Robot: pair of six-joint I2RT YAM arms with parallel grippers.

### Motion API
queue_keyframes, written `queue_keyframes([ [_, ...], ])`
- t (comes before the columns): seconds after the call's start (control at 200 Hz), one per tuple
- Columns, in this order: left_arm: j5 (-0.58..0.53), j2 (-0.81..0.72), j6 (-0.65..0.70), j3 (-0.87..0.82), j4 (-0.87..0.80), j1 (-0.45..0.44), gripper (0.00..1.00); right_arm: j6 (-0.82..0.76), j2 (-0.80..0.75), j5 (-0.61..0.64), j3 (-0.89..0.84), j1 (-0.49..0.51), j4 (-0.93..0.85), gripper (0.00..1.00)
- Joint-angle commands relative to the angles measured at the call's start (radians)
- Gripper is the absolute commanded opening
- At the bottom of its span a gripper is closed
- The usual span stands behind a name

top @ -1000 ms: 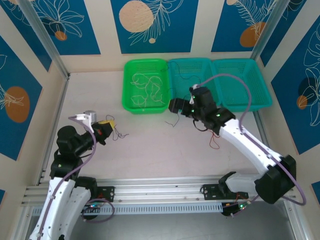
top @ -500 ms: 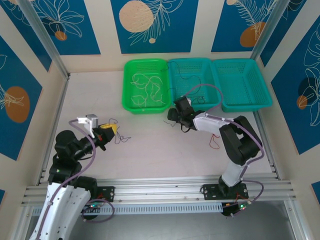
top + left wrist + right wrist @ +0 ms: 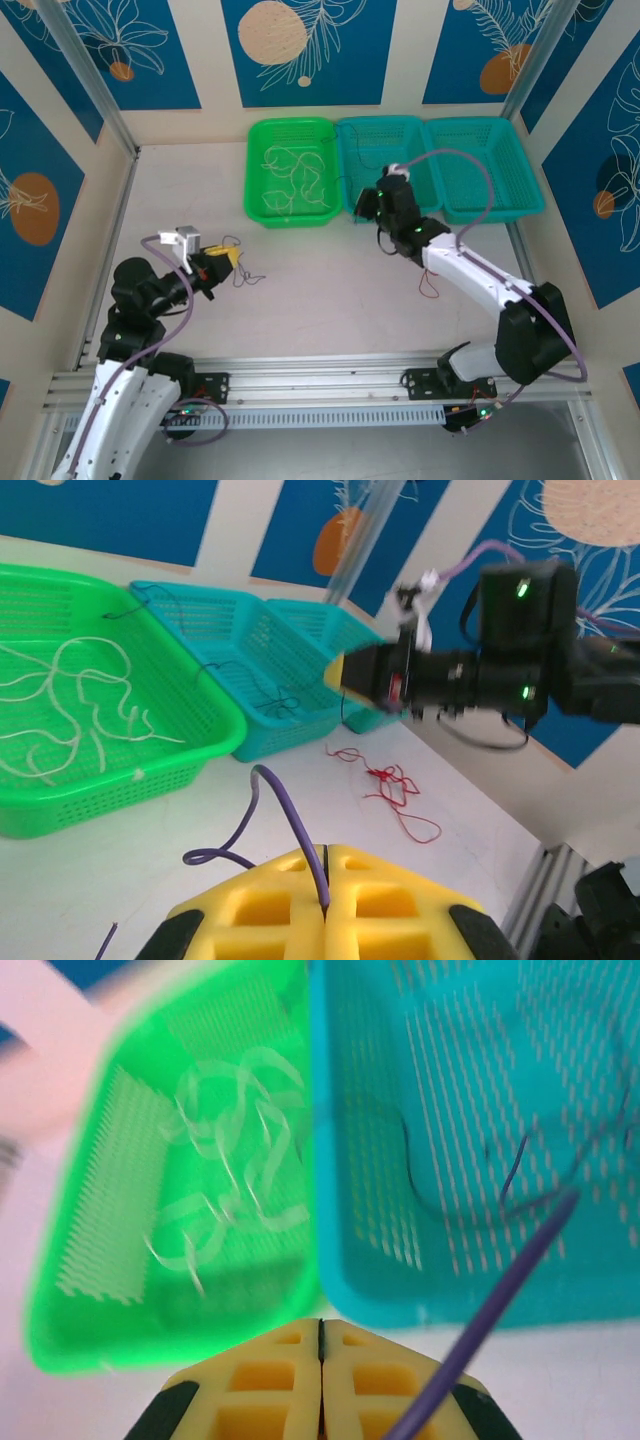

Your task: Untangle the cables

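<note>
A pale surface [image 3: 300, 300] seen from above, with two white robot arms bolted at its near edge. The right arm [image 3: 470, 270] has changed most: half a second ago it was folded tight with its elbow over the right side of the surface; now it stretches out, elbow swung farther to the right. Its thick purple-grey cable [image 3: 470, 158] arcs over the baskets. The left arm [image 3: 130, 300] sits almost where it was.

Three baskets stand in a row along the far side: a green basket [image 3: 256, 170], a middle teal basket [image 3: 380, 122] touching it, and an end teal basket [image 3: 480, 122].

The right tool [image 3: 321, 1335] has moved from the bare surface up to the near left corner of the middle teal basket. Its yellow fingers, spread wide a second ago, are now pressed together. A blurred purple strand [image 3: 500, 1290] crosses in front of them; whether it is gripped cannot be told. The left tool [image 3: 325, 865] is clamped on a dark purple wire [image 3: 290, 820], which curls away to the right.

Whitish wires [image 3: 290, 180] lie looped in the green basket. A black wire [image 3: 272, 695] lies in the middle teal basket. A red wire [image 3: 392, 778] lies tangled on the surface under the right arm, well apart from both tools.
</note>
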Motion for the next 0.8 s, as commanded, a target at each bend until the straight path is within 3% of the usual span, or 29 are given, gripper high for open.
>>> queue_keyframes([
  [0.0, -0.004, 0.049, -0.033, 0.042, 0.149, -0.056, 0.00, 0.002, 0.066, -0.010, 0.114, -0.098, -0.016, 0.00],
  [0.15, -0.139, 0.229, 0.009, 0.109, 0.276, -0.230, 0.00, -0.067, 0.322, -0.050, 0.334, -0.189, -0.053, 0.01],
  [0.175, -0.176, 0.266, 0.032, 0.129, 0.290, -0.275, 0.00, -0.076, 0.363, -0.083, 0.376, -0.199, -0.078, 0.14],
  [0.23, -0.254, 0.362, 0.093, 0.184, 0.310, -0.357, 0.00, -0.091, 0.428, -0.155, 0.471, -0.219, -0.159, 0.56],
  [0.29, -0.305, 0.476, 0.146, 0.259, 0.328, -0.420, 0.00, -0.088, 0.443, -0.177, 0.512, -0.229, -0.217, 0.78],
  [0.35, -0.349, 0.593, 0.156, 0.329, 0.362, -0.451, 0.00, -0.073, 0.377, -0.164, 0.448, -0.230, -0.189, 1.00],
  [0.445, -0.410, 0.778, 0.147, 0.435, 0.438, -0.464, 0.00, -0.061, 0.227, -0.169, 0.310, -0.235, -0.135, 1.00],
  [0.615, -0.492, 1.096, 0.213, 0.641, 0.551, -0.477, 0.00, 0.017, -0.065, -0.140, 0.099, -0.248, -0.226, 0.98],
  [0.795, -0.498, 1.429, 0.230, 0.970, 0.531, -0.480, 0.00, 0.150, -0.400, -0.103, -0.146, -0.269, -0.331, 0.98],
])
